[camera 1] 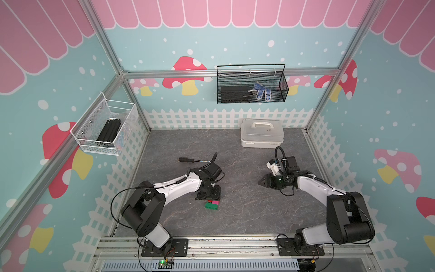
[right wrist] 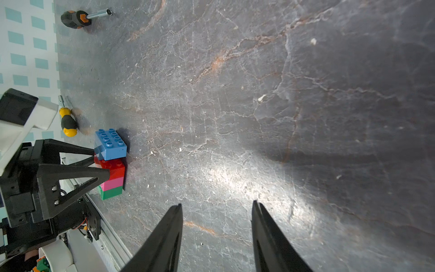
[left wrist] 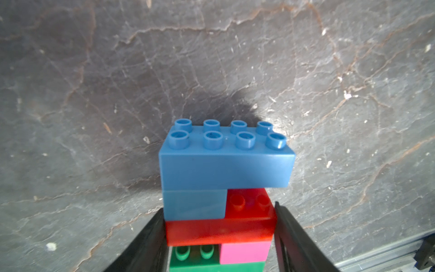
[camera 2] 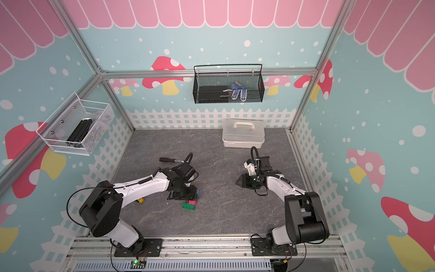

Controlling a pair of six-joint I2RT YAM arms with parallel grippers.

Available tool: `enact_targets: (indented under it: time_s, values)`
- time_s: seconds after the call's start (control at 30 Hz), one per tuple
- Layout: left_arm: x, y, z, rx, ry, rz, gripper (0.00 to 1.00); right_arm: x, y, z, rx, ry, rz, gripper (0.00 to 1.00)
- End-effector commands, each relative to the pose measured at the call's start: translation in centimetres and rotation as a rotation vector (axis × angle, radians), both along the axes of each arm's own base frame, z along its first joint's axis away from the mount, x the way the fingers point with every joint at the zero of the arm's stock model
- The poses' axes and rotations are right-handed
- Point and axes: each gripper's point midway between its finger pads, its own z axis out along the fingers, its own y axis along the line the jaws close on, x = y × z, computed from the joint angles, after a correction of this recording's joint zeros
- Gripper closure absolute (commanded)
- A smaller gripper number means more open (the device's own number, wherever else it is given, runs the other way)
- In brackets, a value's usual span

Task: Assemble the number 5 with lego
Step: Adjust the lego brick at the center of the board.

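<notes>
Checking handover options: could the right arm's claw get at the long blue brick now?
Probably yes. The right claw is open and empty, with bare table between it and the long blue brick. The left claw grips at the red brick, leaving the blue one uncovered.

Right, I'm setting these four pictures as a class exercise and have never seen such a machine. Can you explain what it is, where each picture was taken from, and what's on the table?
It is a robot with two arms, each ending in a two-fingered gripper. Both top views look down on the whole grey table; the other two come from a camera on each wrist. The left gripper is closed on the ends of the red brick, the middle layer of a number 5 built of lego and lying flat. The right gripper is open and empty. Also there: a black-and-orange screwdriver, a yellow-handled screwdriver and a white lidded box.
</notes>
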Motion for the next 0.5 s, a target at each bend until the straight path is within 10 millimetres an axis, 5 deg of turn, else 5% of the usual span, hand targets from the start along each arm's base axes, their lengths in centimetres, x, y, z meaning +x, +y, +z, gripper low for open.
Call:
enact_targets:
  time_s: [0.0,0.47]
  values:
    - [-0.54,1.06,-1.62,0.061,0.044,0.016,0.42,0.27,0.06,0.57,0.015,-0.024,0.012,0.5]
    - [-0.17,0.89,-1.57,0.077,0.036,0.023,0.32,0.26,0.04,1.05,0.032,-0.034,0.008,0.5]
